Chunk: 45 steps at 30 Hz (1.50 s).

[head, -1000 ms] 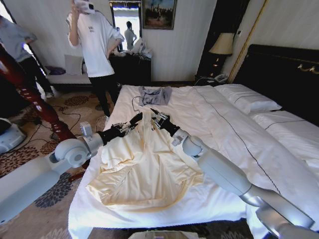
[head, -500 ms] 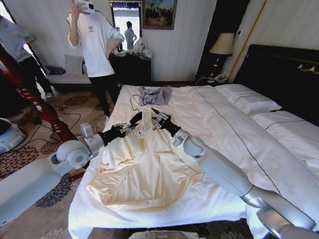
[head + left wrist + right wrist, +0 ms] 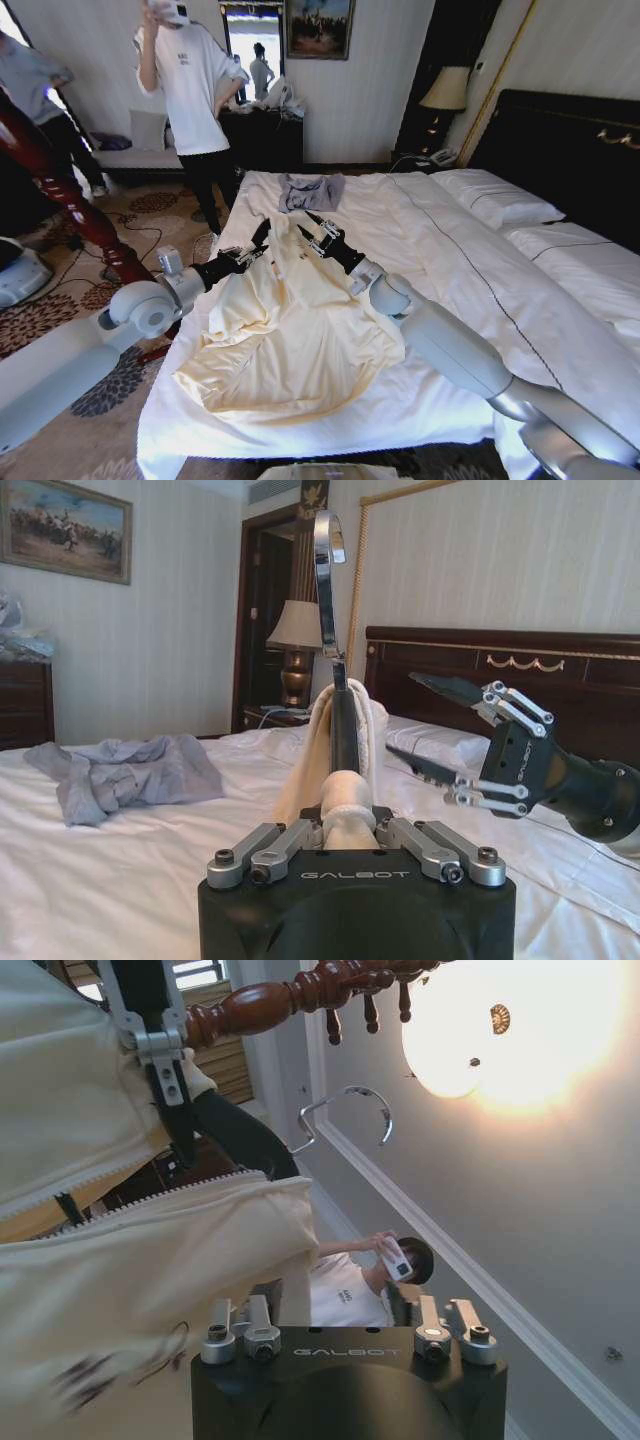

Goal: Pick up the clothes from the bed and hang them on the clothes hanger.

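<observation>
**Ana:** At six o'clock on the bed [image 3: 560,300], nearest the head camera, the hem of the clothes [image 3: 290,350] lies spread flat on the white sheet. Why does the far end rise?

**Ben:** Because the left pincer [image 3: 252,247], coming in from about nine o'clock, is pressed together on the neck of the clothes hanger [image 3: 335,630] through the fabric. In its own wrist view the fingers [image 3: 265,848] close on a cream-wrapped black stem, with the silver hook standing free above. That lifts the collar while the body stays on the sheet.

**Ana:** So the hanger is already inside the shirt?

**Ben:** At the neck, yes, I judge so. Whether both shoulders sit on its arms I cannot tell; the cloth hides them.

**Ana:** And the right pincer [image 3: 318,233]?

**Ben:** Just beside the collar, toward three o'clock of it, spread and holding nothing. The left wrist view shows its two fingers wide apart, close to the draped stem but not touching. I'd say it has just let go of the collar and is drawing away.

**Ana:** Farther off, at twelve o'clock?

**Ben:** A small grey-blue garment [image 3: 311,190] lies crumpled near the bed's far edge, well apart from the work. At ten o'clock, off the bed, leans a dark-red turned post [image 3: 60,190], probably the rack for the hook.

**Ana:** Any risk?

**Ben:** Thin cloth could slide off an unseated shoulder once everything is lifted.
</observation>
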Motion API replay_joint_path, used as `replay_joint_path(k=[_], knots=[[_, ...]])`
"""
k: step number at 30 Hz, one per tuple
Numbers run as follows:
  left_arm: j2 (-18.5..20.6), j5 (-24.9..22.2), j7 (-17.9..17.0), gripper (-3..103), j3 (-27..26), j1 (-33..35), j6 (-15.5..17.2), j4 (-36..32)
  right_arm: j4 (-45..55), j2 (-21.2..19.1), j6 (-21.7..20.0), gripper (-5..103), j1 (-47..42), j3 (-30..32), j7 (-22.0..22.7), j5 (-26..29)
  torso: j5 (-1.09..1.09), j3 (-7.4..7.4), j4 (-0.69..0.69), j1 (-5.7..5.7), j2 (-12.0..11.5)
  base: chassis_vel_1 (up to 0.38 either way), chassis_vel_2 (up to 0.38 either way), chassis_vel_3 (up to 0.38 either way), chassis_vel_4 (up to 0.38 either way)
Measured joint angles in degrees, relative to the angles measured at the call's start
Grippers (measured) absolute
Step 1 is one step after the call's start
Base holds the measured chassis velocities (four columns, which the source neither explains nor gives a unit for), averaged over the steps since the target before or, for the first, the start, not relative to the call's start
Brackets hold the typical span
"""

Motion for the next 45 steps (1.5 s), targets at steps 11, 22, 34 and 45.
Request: replay_joint_path(k=[11,22,34,45], knots=[[1.2,0.4,-1.1,17,-2.4,0.3,-0.4,-1.4,1.9,-2.1,-0.3,99,-4.5,4.9,-0.4,1.5,0.0,0.0,0.0,0.0,0.0,0.0,0.0,0.0,0.0],[3.1,-1.6,-9.2,17,-8.3,1.8,1.1,-3.4,7.7,-8.0,-5.5,100,-14.9,12.9,3.2,17.3,0.0,0.0,0.01,0.0,0.0,0.0,0.0,0.0,0.0],[5.1,-7.9,-15.8,17,-16.1,1.9,3.3,-3.8,21.0,-14.7,-17.3,100,-33.7,26.9,9.8,40.8,0.0,-0.01,0.0,-0.01,0.0,0.0,0.0,0.0,0.0],[4.9,-13.9,-21.4,17,-34.3,14.7,7.4,-6.1,28.8,-11.2,-19.7,100,-56.6,46.5,10.5,42.3,-0.01,-0.01,0.03,-0.01,0.0,0.0,0.0,0.0,0.0]])
